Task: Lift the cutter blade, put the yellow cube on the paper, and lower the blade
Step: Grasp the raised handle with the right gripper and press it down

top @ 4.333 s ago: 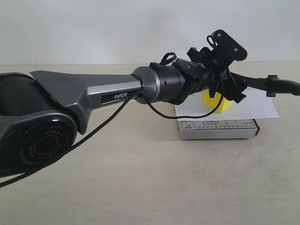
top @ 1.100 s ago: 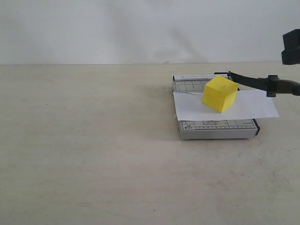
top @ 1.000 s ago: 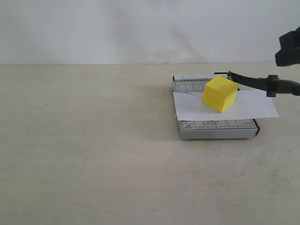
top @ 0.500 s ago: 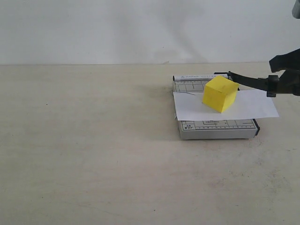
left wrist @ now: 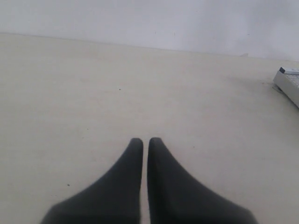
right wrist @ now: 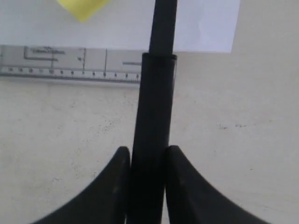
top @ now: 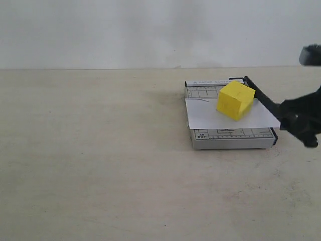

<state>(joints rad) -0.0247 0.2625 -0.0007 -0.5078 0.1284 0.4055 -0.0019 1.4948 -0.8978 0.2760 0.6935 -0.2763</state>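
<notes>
The right gripper (top: pixel 301 120) is off the right end of the trimmer base (top: pixel 230 136). It's a blurry black shape in the exterior view, but the right wrist view makes it clear. There the right gripper (right wrist: pixel 146 151) is pinching the thick rounded handle end of the cutter blade (right wrist: pixel 153 107), with both fingers (right wrist: pixel 117 182) pressed against its sides.

From that grip the cutter blade (top: pixel 262 98) runs back along the right edge of the base to its hinge at the far corner. It's lying low over the base and crosses on top of the paper (top: pixel 208 118). Can't tell if it's pushed all the way flat.

In the right wrist view a strip of paper (right wrist: pixel 205 23) sticks out past the blade on the side away from the yellow cube (right wrist: pixel 84 8).

The yellow cube (top: pixel 235 100) sits on the paper, turned so a corner points forward. It's just beside the blade but well clear of the gripper holding the handle.

The left gripper (left wrist: pixel 141 141) is nowhere near any of this. It hangs over bare table (left wrist: pixel 70 93) with its tips pressed together on nothing. Only a corner of the trimmer base (left wrist: pixel 288 83) shows at the edge of its wrist camera.
</notes>
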